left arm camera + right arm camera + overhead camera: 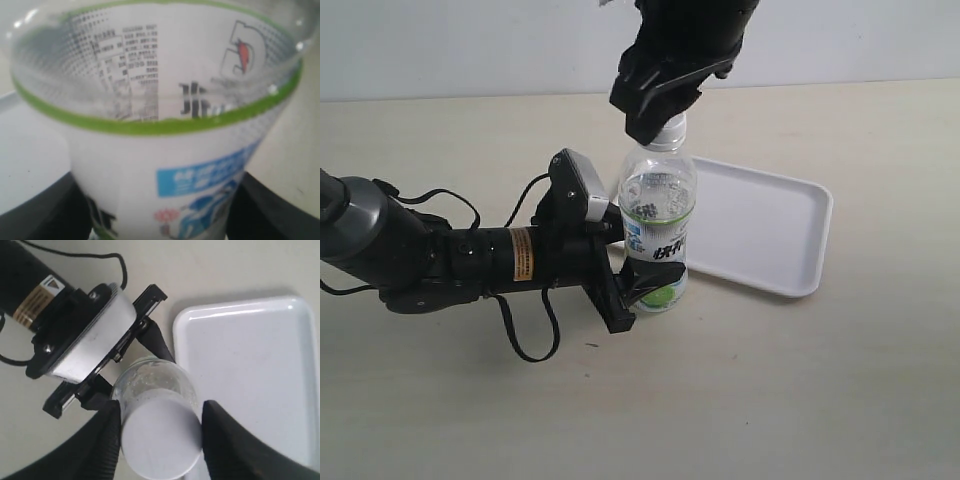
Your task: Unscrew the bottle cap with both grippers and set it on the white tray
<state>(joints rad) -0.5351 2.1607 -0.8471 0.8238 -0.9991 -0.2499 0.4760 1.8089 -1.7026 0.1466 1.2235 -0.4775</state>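
Note:
The clear bottle (658, 215) with its white-and-green label stands upright on the table, just left of the white tray (770, 225). My left gripper (645, 292) is shut on the bottle's base, where the lime picture is; the label (165, 165) fills the left wrist view between the black fingers (35, 220). From above, my right gripper (655, 118) comes down over the neck. In the right wrist view its two fingers (105, 440) press both sides of the white bottle cap (161, 440), which sits on the bottle (152, 377).
The left arm's grey body with orange label (520, 255) and black cables (525, 335) are held above the table left of the bottle. The tray's rim (180, 320) lies close beside the bottle.

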